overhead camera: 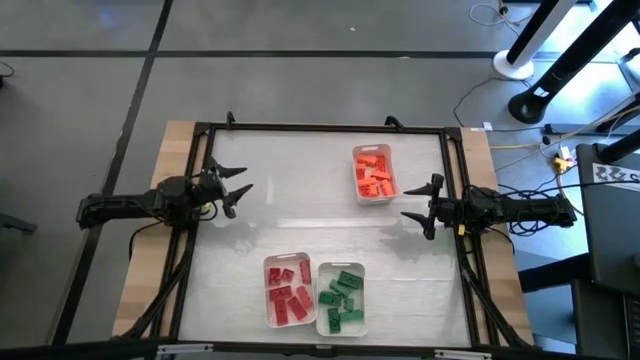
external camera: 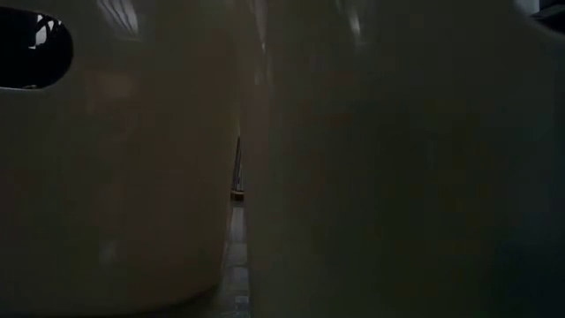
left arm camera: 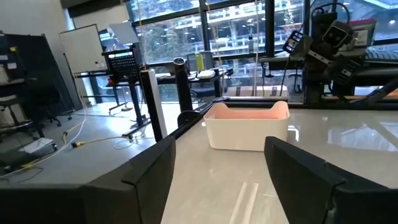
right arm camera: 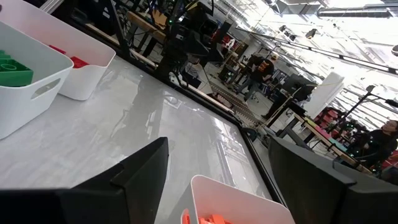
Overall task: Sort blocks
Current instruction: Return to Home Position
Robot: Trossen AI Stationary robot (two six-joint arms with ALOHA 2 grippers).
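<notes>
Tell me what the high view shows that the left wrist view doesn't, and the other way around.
Only the high view: the red blocks and green blocks in two side-by-side trays, and the orange blocks themselves. Only the left wrist view: the room's windows and a whiteboard beyond the table. Both: the left gripper, open and empty; the white tray holding the orange blocks; and the right arm, its right gripper open in the high view.

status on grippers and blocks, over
Left gripper open, empty, at left. Right gripper open, empty, at right. Orange blocks, red blocks, green blocks each in own tray. No block seen outside.
</notes>
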